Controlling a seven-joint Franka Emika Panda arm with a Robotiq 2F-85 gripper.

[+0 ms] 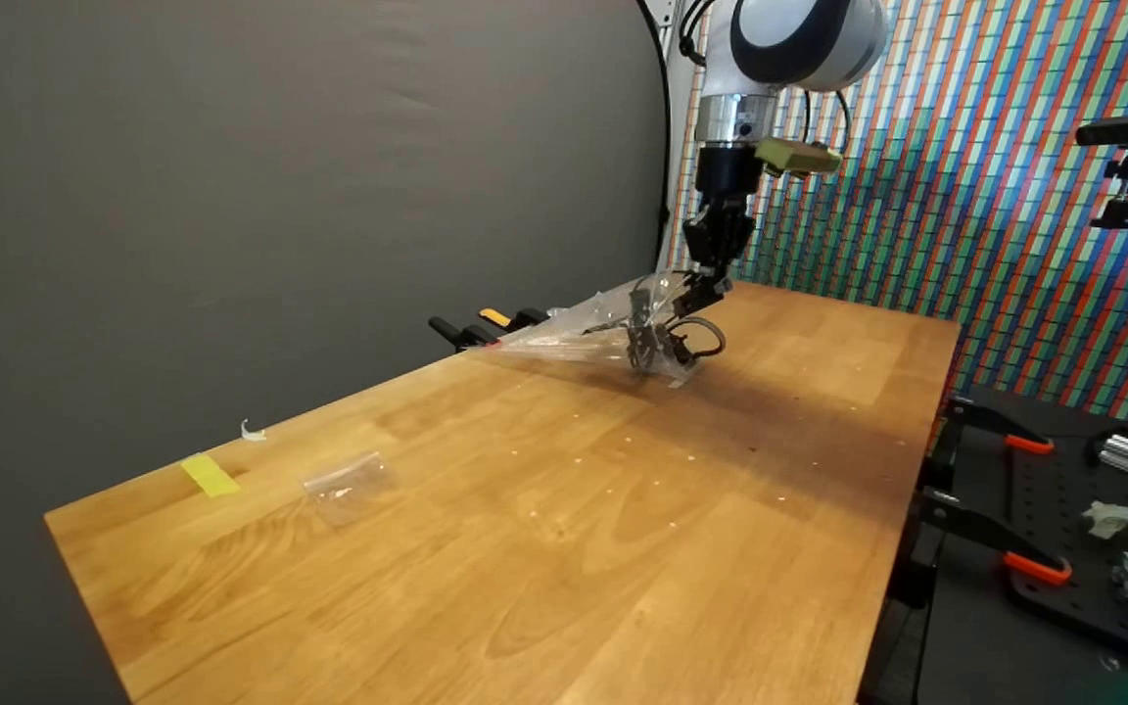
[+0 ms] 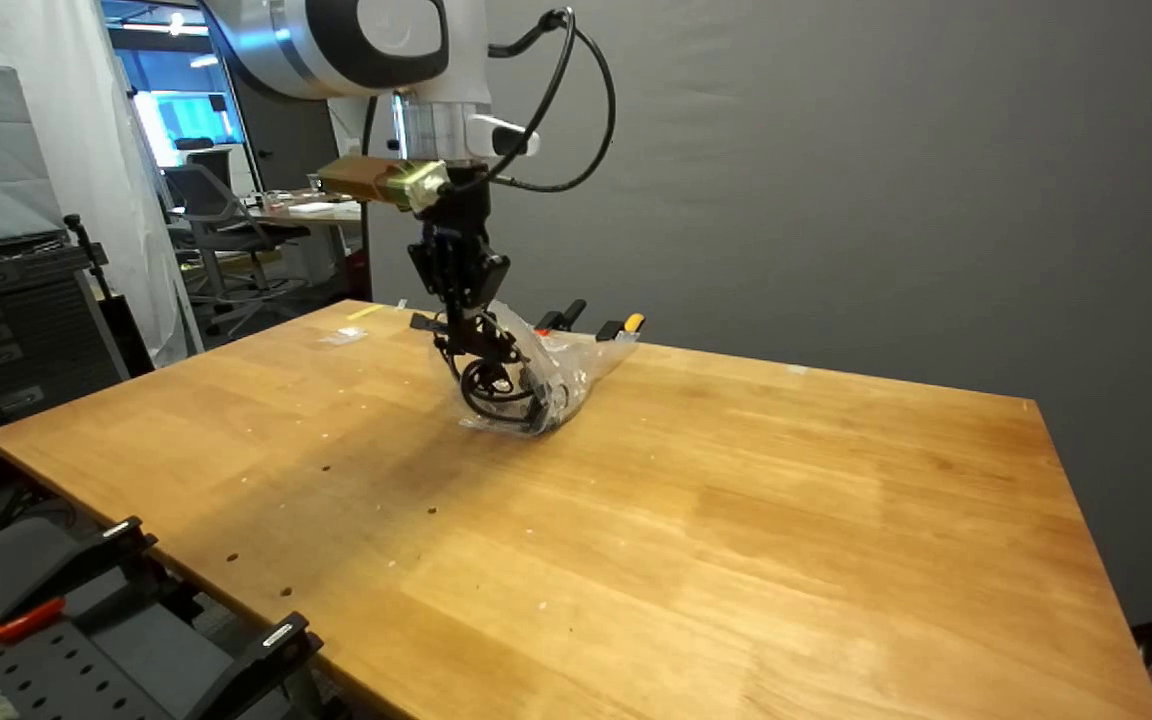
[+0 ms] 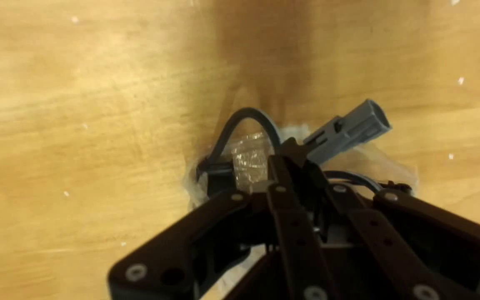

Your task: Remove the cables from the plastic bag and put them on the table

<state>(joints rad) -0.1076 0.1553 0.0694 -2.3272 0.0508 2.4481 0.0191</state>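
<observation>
"On the table [image 1: 564, 587], in an exterior view, why is the plastic bag [image 1: 569, 338] stretched from those clamps [image 1: 476, 336]?"

"Probably anchored, so a pull frees the cables [image 1: 642, 338], partly outside it, without dragging it."

"What's in the way?"

"In an exterior view, likely the bag, bunched around them; a small pouch [image 2: 344, 336] lies well apart."

"Wrist view?"

"The tool [image 3: 300, 160] appears to pinch the cables beside a grey connector [image 3: 349, 131]."

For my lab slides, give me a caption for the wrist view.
Gripper closed on a cable, grey connector jutting out beside it, plastic bag below.
</observation>
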